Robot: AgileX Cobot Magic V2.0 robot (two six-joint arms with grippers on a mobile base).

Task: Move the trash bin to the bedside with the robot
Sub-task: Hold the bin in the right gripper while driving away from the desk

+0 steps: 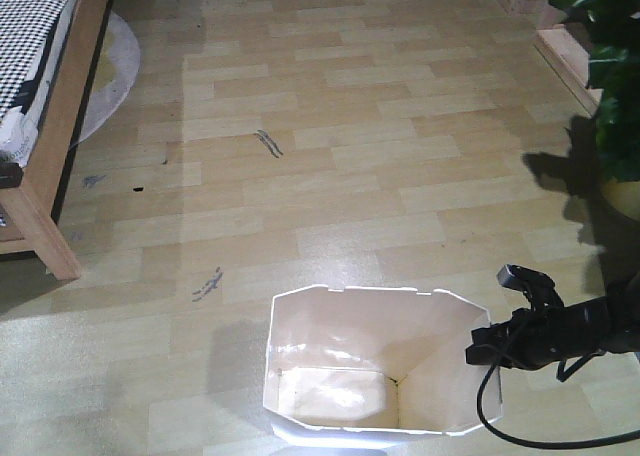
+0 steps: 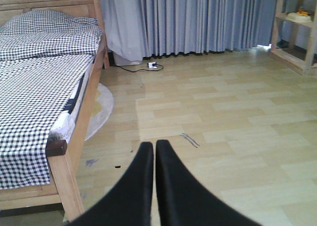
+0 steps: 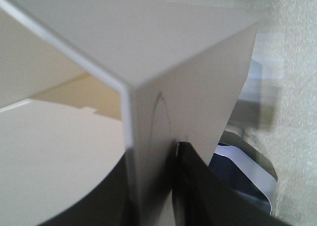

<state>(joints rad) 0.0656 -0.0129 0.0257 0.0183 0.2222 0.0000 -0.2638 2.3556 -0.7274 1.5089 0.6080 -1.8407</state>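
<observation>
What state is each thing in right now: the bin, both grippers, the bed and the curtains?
trash bin: upright, open-topped.
right gripper: shut on the trash bin's wall.
left gripper: shut, holding nothing.
bed: covered with checked bedding.
curtains: drawn closed.

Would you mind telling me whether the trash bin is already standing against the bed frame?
No, in the front view the trash bin stands well apart from the bed frame, with bare wooden floor between them.
</observation>
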